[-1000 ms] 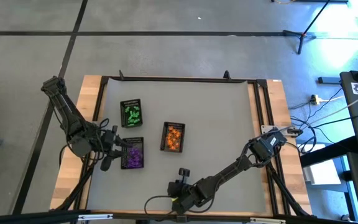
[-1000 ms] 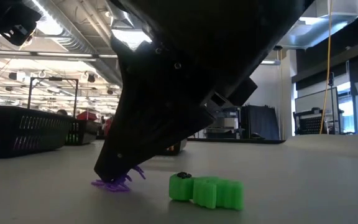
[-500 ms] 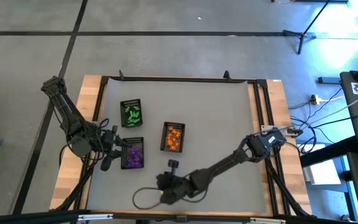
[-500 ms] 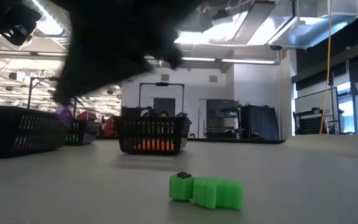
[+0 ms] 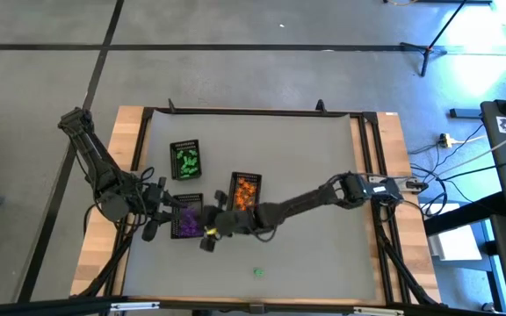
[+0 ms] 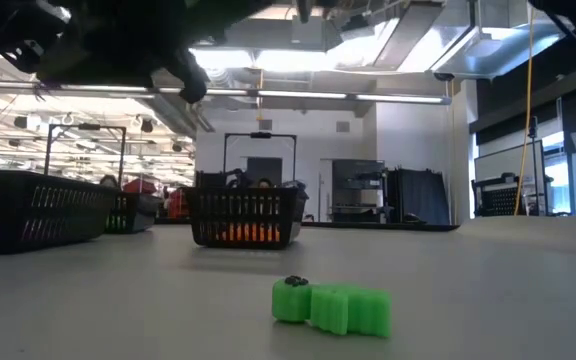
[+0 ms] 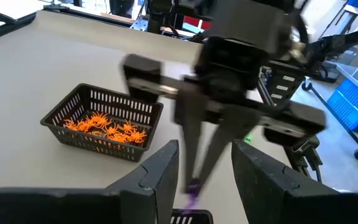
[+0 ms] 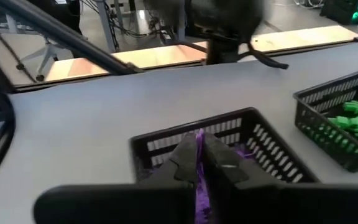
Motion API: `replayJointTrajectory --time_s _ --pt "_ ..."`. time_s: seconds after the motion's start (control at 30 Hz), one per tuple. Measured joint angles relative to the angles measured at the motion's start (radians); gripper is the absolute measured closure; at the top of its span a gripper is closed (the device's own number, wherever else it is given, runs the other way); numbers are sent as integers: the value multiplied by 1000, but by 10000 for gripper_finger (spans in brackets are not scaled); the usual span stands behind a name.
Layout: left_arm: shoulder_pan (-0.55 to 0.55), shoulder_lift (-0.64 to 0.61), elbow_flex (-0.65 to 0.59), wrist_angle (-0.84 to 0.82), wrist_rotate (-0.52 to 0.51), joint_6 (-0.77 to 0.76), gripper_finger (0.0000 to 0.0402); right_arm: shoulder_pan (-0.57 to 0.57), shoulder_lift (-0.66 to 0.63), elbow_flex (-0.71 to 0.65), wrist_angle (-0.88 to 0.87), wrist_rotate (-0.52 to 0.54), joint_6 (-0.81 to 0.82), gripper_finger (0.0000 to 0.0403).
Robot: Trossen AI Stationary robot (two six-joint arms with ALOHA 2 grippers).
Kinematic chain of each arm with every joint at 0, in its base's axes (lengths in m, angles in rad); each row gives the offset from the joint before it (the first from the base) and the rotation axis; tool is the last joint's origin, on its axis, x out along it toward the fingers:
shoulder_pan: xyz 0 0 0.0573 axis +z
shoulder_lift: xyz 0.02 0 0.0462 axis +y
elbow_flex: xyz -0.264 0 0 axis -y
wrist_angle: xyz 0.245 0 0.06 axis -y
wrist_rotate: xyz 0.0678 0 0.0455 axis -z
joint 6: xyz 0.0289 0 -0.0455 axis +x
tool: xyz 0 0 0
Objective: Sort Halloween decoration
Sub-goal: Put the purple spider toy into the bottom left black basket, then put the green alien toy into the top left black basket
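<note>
Right wrist view: a thin purple plastic trinket (image 8: 199,163) is pinched by the right gripper (image 8: 199,155) over a mesh tray (image 8: 229,134); left gripper (image 7: 205,163) is kept spread nearby.

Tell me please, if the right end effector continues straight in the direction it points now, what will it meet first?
Most likely the black tray of purple trinkets. The right end effector, shut on a purple trinket, points toward that tray's far wall, so it would probably meet the wall or rim first, though the depth is unclear.

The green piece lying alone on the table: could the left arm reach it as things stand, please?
Probably not easily: the right gripper and its arm stretch across between the left gripper and the green piece, which lies far from it.
</note>
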Motion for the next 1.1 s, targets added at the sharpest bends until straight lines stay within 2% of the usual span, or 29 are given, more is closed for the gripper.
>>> replayJointTrajectory --time_s 0.13,0.43,0.53,0.63,0.87,1.1 --pt "0 0 0 0 0 0 262 -28 0 0 3 -44 5 361" --pt "0 0 0 0 -14 0 262 -40 0 0 25 -60 5 257" --pt "0 0 0 0 -14 0 262 -30 0 0 19 -74 -6 245" --pt "0 0 0 0 -14 0 262 -18 -7 0 -30 -135 -28 243" --pt "0 0 0 0 -15 0 262 57 -22 80 -353 -180 54 242" --pt "0 0 0 0 -32 0 262 223 -31 190 -727 -50 98 242"
